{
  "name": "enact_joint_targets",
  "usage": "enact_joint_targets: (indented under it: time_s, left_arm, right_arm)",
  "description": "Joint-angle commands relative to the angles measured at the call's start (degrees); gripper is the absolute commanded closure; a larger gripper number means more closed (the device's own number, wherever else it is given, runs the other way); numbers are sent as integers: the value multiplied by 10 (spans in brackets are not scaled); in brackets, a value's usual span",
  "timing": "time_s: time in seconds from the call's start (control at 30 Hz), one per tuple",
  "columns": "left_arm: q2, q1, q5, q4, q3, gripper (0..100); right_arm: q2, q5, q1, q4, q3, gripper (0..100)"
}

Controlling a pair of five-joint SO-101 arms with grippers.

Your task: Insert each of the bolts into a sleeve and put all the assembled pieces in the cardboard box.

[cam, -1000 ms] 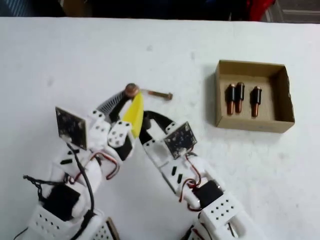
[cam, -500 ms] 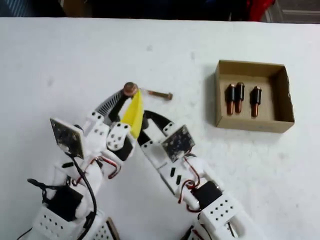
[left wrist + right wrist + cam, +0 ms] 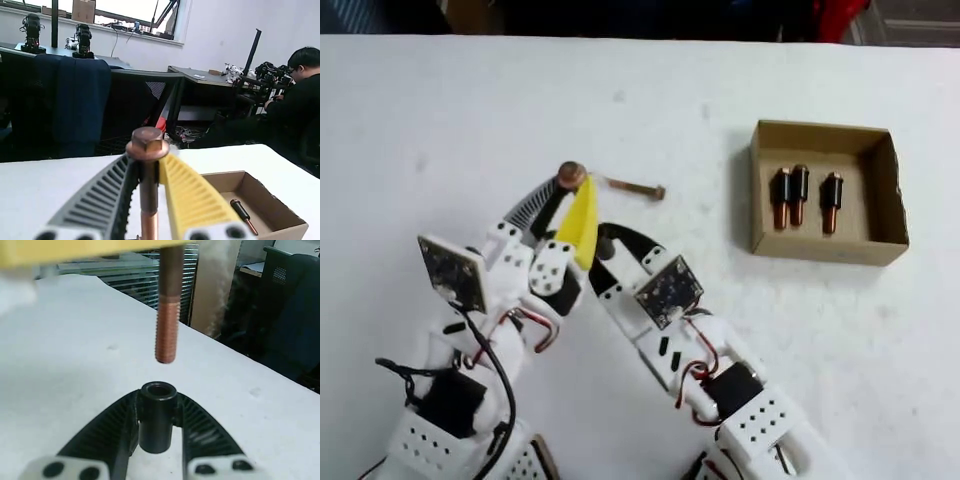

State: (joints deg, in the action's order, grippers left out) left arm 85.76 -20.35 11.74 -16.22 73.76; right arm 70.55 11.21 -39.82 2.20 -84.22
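white table (image 3: 720,100), bolt (image 3: 167,315) just above sleeve (image 3: 157,416)

1. left arm (image 3: 510,270): white printed shell, the base dotted with small round holes, with a black servo block (image 3: 448,400) set into it.
2. a thick black cable (image 3: 495,375) and thin red wires loop along that arm.
3. left arm's jaws: one ribbed grey and black, one ribbed yellow, on white mounts with dark screw holes.
4. right arm (image 3: 760,425): same white holed shell, red wiring (image 3: 695,365).
5. right arm's jaws: both ribbed black.
6. each wrist carries a small dark square circuit board (image 3: 451,272).
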Motion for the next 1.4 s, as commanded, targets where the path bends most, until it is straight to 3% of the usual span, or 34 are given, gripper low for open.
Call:
enact_joint_targets:
  time_s: [0.0, 0.77, 0.97, 1.37]
  left_arm:
    - [10, 7, 7, 20, -2, 980]
    - [12, 7, 9, 25, 59, 980]
    - [13, 10, 53, 11, 62, 980]
    - [14, 7, 50, 10, 119, 980]
  right_arm:
    - [12, 13, -2, -19, 18, 981]
    - [12, 13, -2, -19, 18, 981]
    - [12, 13, -1, -17, 18, 981]
    - [12, 13, 15, -19, 17, 981]
